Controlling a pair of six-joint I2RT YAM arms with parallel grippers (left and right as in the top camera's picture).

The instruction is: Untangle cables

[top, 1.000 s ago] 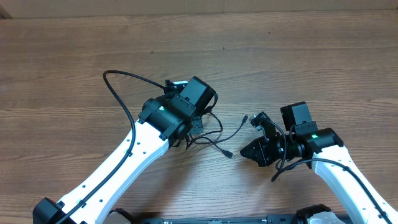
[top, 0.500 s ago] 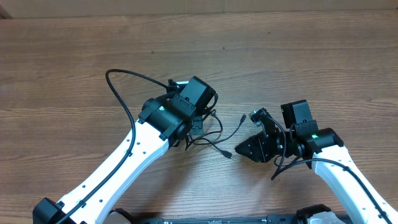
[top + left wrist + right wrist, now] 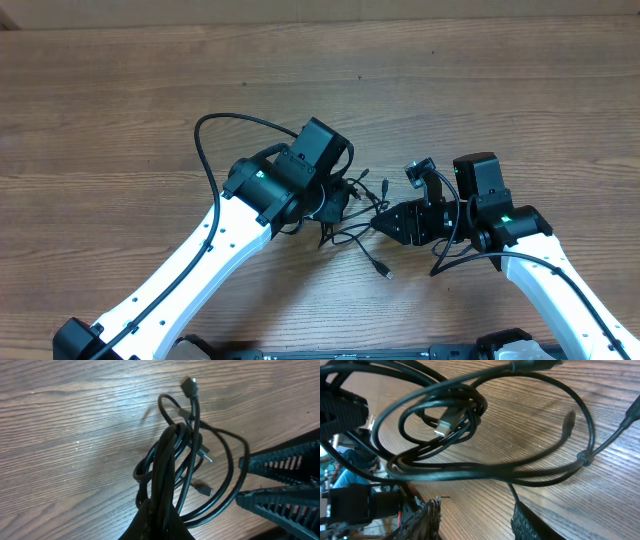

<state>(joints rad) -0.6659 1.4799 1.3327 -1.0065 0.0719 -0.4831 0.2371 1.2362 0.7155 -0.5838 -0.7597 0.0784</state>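
Observation:
The cables (image 3: 352, 212) are a tangle of thin black cords in the middle of the table. My left arm's own wire arcs out to the left, and a loose plug (image 3: 388, 271) lies toward the front. My left gripper (image 3: 338, 203) is shut on the bunch, and in the left wrist view several strands (image 3: 170, 460) rise from between the jaws (image 3: 161, 519). My right gripper (image 3: 385, 221) stands open just right of the tangle, and its fingers (image 3: 285, 460) show there too. In the right wrist view the coils (image 3: 470, 465) and a silvery-tipped plug (image 3: 445, 425) lie ahead of the open gripper (image 3: 475, 520).
The wooden table (image 3: 520, 90) runs to a pale edge along the back. Both white arms reach in from the front edge, left arm (image 3: 200, 260) and right arm (image 3: 550, 290). The thicker black arm wire (image 3: 455, 255) hangs beside the right wrist.
My right gripper has opened and risen slightly toward the back. The left gripper shifted slightly right with the bunch, pulling the left arm's wire right. A loose plug now lies nearer the front.

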